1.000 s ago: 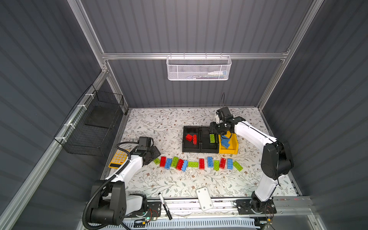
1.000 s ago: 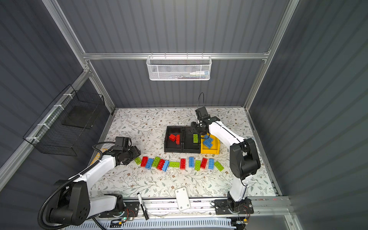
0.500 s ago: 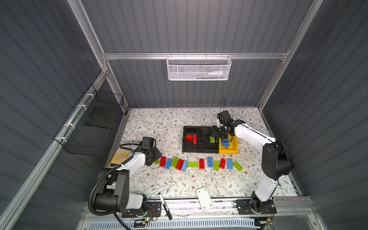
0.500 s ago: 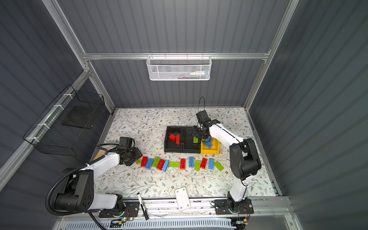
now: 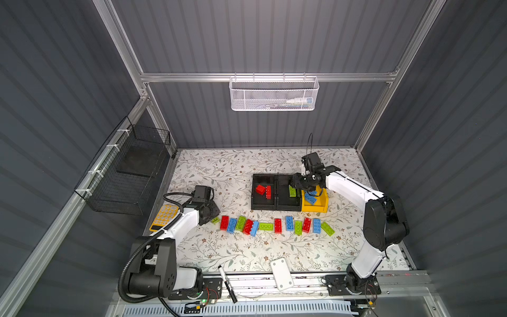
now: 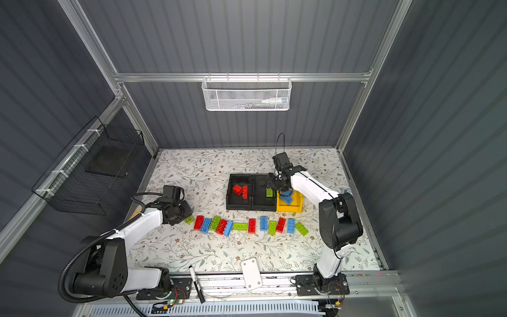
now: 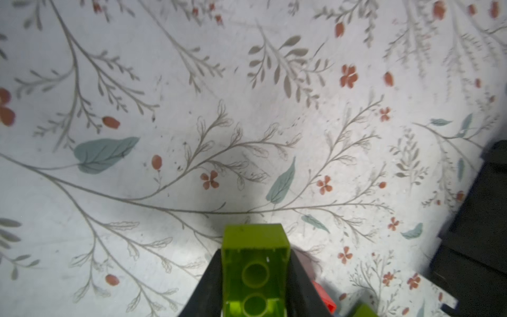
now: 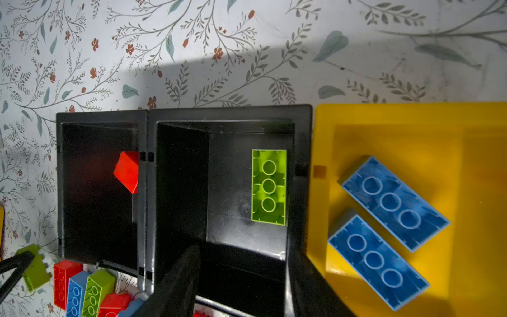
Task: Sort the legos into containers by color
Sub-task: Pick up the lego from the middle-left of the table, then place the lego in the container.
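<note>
Between the fingers of the left hand (image 7: pixel 255 254) sits a lime green rectangular studded plastic brick (image 7: pixel 256 277), its hollow underside facing the wrist camera. Both fingers press against its sides, so the hand is pinching it. Whether it is clear of the floral-patterned table (image 7: pixel 247 109) cannot be told.

Step in hand: pick-up of a green brick from the end of the row of loose red, green and blue bricks (image 5: pixel 277 226); the row extends away from this hand.

Next move, as judged: lift clear of the adjacent red brick (image 7: pixel 323 297), carry to the middle black rectangular plastic bin (image 8: pixel 230 112), which holds one green brick (image 8: pixel 269 186), and release.

The right hand (image 8: pixel 242 252) hovers directly above that bin, fingers spread and empty, and should withdraw first. Just beside it, the yellow plastic bin (image 8: pixel 384 115) holds two blue bricks.
</note>
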Controlling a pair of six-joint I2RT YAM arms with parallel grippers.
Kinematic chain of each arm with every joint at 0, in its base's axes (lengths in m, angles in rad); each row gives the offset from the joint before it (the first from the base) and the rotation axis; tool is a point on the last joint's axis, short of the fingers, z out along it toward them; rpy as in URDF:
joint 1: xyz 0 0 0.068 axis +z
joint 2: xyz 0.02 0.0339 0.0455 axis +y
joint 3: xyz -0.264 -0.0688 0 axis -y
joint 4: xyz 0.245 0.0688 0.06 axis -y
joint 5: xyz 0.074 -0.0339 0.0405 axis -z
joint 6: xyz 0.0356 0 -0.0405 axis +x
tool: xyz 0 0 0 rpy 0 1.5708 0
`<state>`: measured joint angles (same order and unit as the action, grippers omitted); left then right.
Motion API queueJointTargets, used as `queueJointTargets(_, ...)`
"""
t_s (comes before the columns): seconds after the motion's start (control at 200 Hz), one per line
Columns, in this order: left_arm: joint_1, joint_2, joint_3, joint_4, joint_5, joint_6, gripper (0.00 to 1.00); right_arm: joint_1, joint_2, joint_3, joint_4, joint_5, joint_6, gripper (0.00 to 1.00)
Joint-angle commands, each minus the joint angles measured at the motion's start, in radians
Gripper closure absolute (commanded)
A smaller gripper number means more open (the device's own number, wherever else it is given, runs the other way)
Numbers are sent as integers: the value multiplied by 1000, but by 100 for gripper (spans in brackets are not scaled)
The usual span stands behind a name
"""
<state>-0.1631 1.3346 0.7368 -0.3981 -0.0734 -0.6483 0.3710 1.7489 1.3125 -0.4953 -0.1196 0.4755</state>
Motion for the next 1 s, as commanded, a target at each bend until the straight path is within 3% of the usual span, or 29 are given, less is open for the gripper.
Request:
queueJointTargets(0.0,-38,-38,98,-64,-51,87,77,-23,-61,-34,-26,32,6,46)
queueJointTargets(0.345,-278,87,452,-130,-133,207,79,-150,-298,-274,-20,80,42,46)
queueJointTargets(0.63,-484,358,773,-104,-130,320,79,-292,-487,-499,-19,66,78,45)
queueJointTargets(0.996,-611,766,1170,-125,-2,365,79,-336,-545,-599,-118,-1,62,43)
